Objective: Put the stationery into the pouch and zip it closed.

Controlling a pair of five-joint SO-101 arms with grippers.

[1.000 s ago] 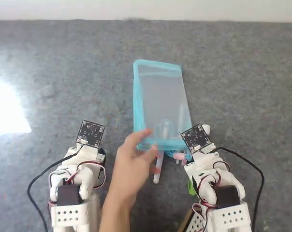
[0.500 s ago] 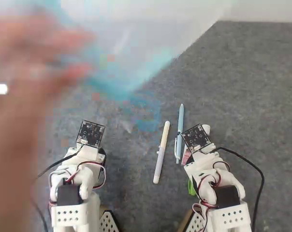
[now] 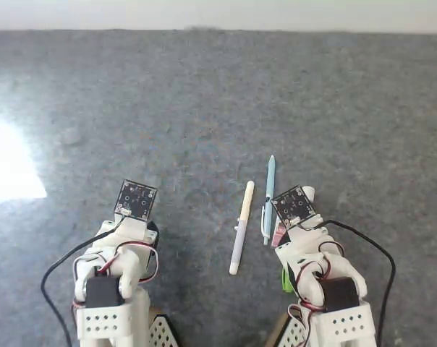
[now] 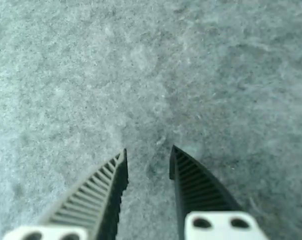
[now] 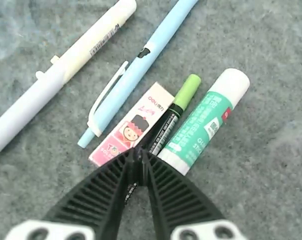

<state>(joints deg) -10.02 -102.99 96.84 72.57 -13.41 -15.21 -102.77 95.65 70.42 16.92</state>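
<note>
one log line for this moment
left gripper: open over table | right gripper: shut near eraser, marker, glue | white pen, blue pen: on table

High camera overhead, facing down; wrist cameras close above table; right shares blue pen.

R wrist view: right gripper, tips pressed together, covers the near end of the marker & the near corner of the eraser. The glue stick has its near end partly behind one finger. The white pen, out past the eraser, runs off the pic edge – the blue pen loses its far tip ahead of the gripper the same way. Gripper base cropped. High view: right arm sits over eraser, marker & glue stick – just a pink sliver, a green bit & the glue stick's white end poke out beside it; can't tell what the green belongs to. On the left gripper, finger roots cropped by the edge
</note>
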